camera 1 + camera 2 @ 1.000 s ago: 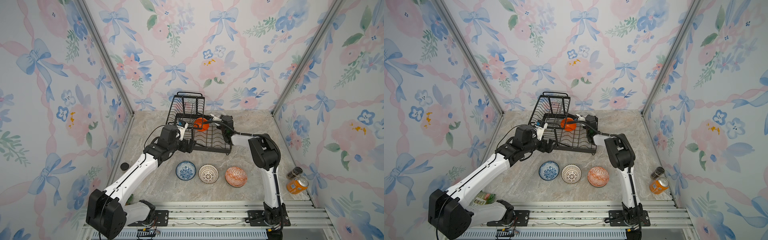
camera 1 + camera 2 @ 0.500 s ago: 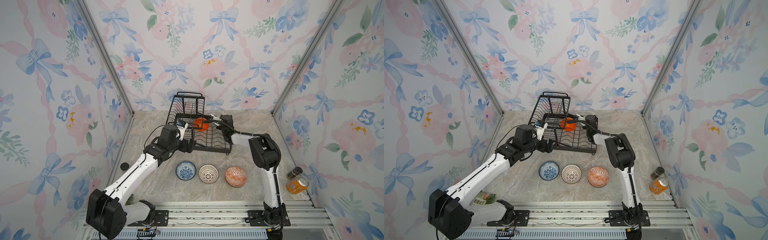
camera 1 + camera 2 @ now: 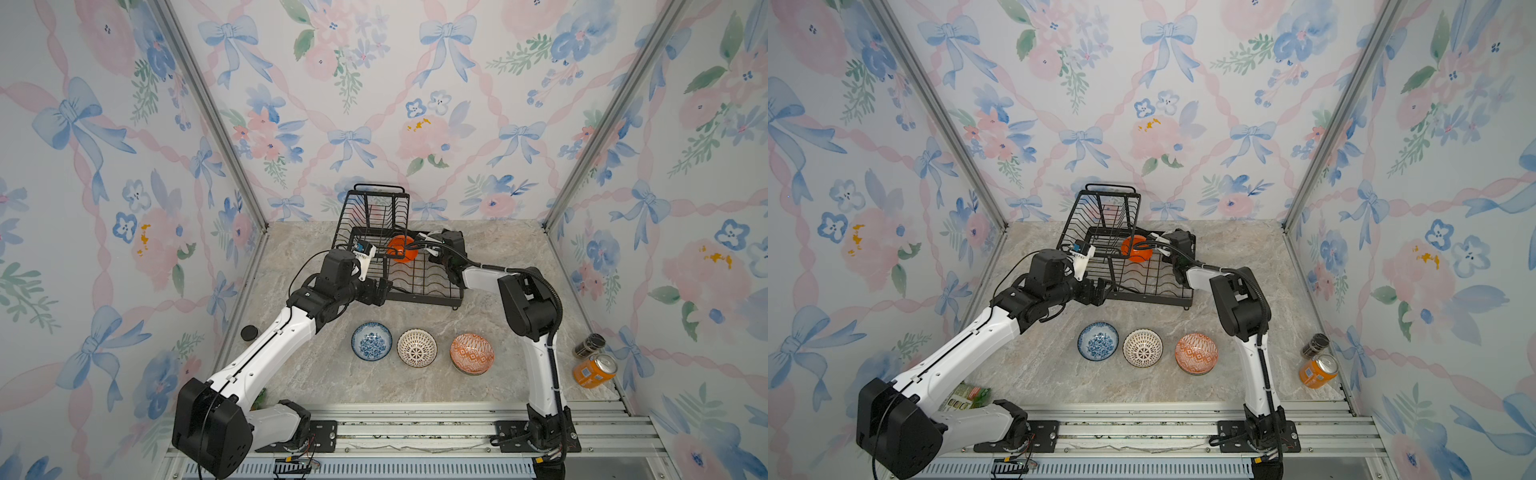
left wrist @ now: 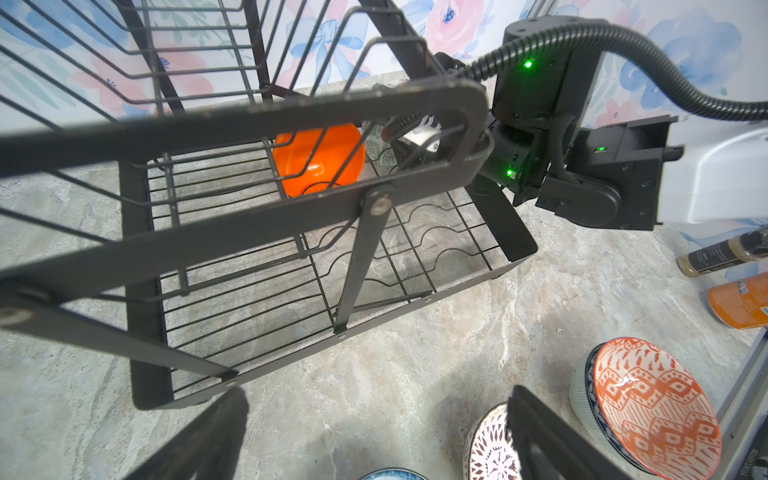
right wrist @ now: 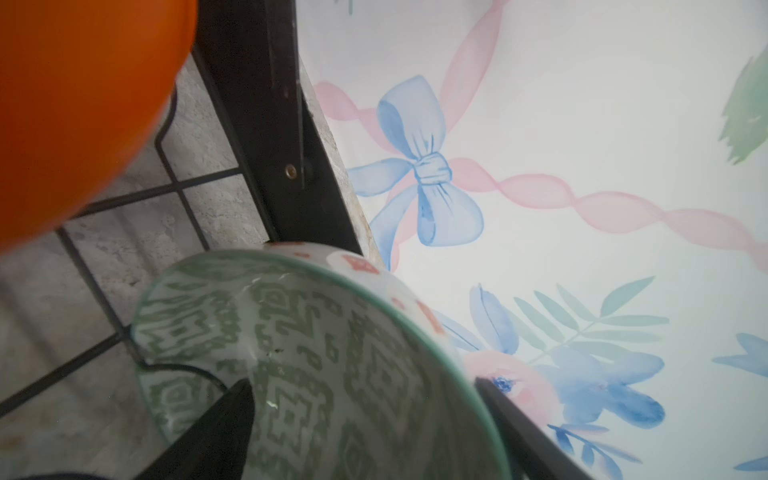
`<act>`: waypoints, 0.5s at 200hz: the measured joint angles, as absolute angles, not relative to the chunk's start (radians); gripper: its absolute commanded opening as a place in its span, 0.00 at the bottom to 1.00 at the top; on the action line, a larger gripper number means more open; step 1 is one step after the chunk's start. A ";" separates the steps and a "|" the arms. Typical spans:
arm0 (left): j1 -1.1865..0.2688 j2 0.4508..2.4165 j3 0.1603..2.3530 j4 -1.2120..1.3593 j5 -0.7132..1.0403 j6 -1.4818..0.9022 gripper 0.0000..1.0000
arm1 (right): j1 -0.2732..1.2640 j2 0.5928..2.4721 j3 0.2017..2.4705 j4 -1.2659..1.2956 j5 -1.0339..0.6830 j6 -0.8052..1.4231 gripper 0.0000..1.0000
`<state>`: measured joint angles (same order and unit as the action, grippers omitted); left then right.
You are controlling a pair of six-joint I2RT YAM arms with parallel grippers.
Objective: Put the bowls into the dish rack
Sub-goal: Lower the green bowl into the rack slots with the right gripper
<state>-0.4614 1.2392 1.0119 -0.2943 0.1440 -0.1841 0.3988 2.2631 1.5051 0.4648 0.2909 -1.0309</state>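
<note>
Right pincer (image 5: 361, 384) gapes around the rim of the grey-green bowl (image 5: 316, 353), apparently so it can lean in the dish rack (image 3: 419, 296) beside the orange bowl (image 3: 400, 248). Left pincer (image 4: 376, 397) hangs wide, empty, by the rack's front.

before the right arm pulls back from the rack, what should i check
1. The right hand is open around the grey-green bowl rim: ok.
2. The grey-green bowl is seated in the dish rack: cannot tell, its base is hidden.
3. The orange bowl is inside the rack: ok.
4. The left hand is open and empty: ok.
5. All bowls are loaded: not ok; the blue floral bowl, lattice bowl and orange-white bowl sit on the table.
</note>
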 measured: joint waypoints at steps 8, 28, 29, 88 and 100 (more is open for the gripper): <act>-0.461 1.239 1.012 -0.294 0.144 -0.184 0.98 | 0.398 2.259 1.505 0.463 0.290 -1.031 0.87; -0.461 1.239 1.012 -0.294 0.144 -0.184 0.98 | 0.397 2.238 1.496 0.461 0.284 -1.027 0.92; -0.461 1.239 1.012 -0.294 0.144 -0.184 0.98 | 0.397 2.238 1.495 0.461 0.284 -1.028 0.93; -0.461 1.239 1.012 -0.294 0.143 -0.184 0.98 | 0.387 2.166 1.432 0.488 0.284 -0.986 0.97; -0.461 1.239 1.012 -0.294 0.142 -0.184 0.98 | 0.385 2.144 1.411 0.488 0.284 -0.973 0.97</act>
<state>-0.4614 1.2392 1.0119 -0.2943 0.1425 -0.1841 0.3855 2.1441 1.4113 0.4881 0.2844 -0.9733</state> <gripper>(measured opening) 0.980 0.967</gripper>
